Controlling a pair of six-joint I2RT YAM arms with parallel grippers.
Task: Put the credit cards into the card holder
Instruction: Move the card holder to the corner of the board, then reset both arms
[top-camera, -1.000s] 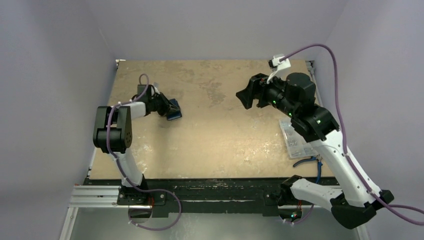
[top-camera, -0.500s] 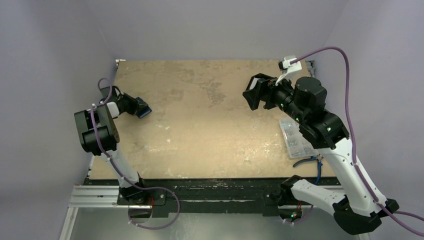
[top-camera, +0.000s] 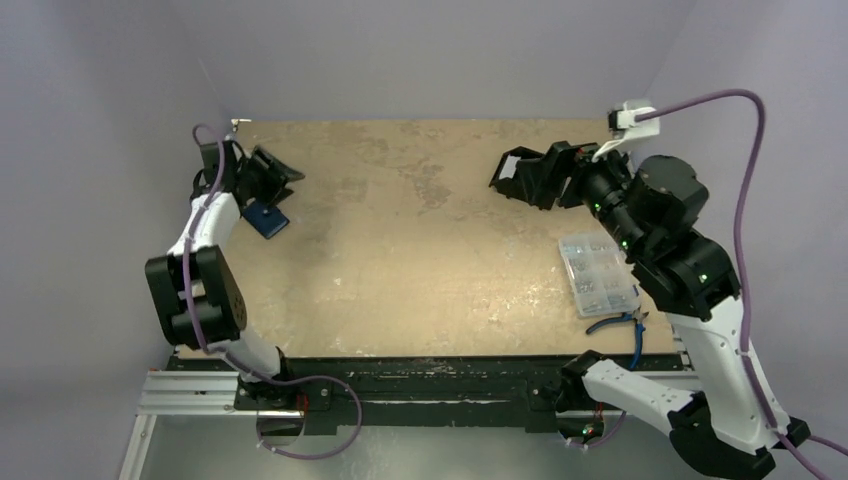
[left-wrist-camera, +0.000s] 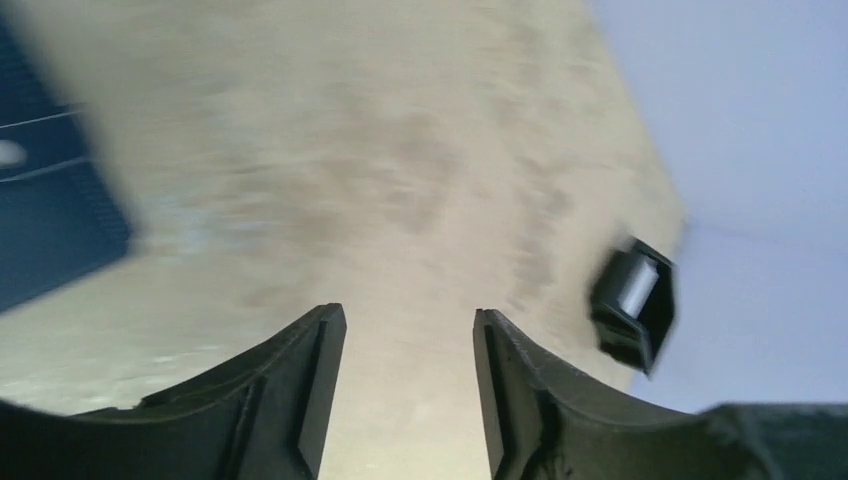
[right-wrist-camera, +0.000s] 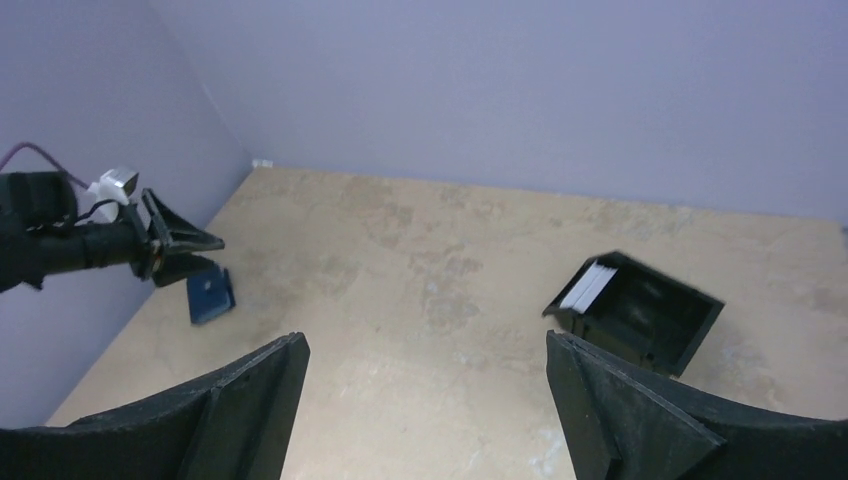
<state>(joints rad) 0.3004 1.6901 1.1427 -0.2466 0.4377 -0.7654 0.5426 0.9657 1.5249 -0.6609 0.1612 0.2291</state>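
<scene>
**Item 1. Left fingers** (left-wrist-camera: 300, 380): apart, with nothing between them and only bare tabletop (top-camera: 420, 260) showing in the gap. They sit at the far left of the tabletop.

**Item 2. Card holder** (top-camera: 266, 216): small navy square with a tiny pale mark on its cover. It lies flat on the tabletop just beside the left fingers, not touching them, and appears to be folded shut.
- Handling (judged): light and thin. Soft along the fold, stiffer across the covers, and likely to slide on the smooth board.
- It lies too low for a pinch from straight above.
- Best hold is along a free edge opposite the fold, so the cover can be lifted open.
- One side will probably need pinning down while a card goes in.

**Item 3. Right fingers** (right-wrist-camera: 240, 400): spread wide and empty, raised above the far right of the tabletop, well apart from the card holder.

**Item 4. Black box** (right-wrist-camera: 650, 320): open-sided, ahead of the right fingers.

**Item 5. Cards** (right-wrist-camera: 590, 285): pale flat pieces lying face up at one end of the black box, probably the cards.
- Handling (judged): stiff, slick and thin. Take them by the exposed edge.

**Item 6. Clear compartment box** (top-camera: 597, 275): at the right edge of the tabletop. Not needed for the task.
</scene>
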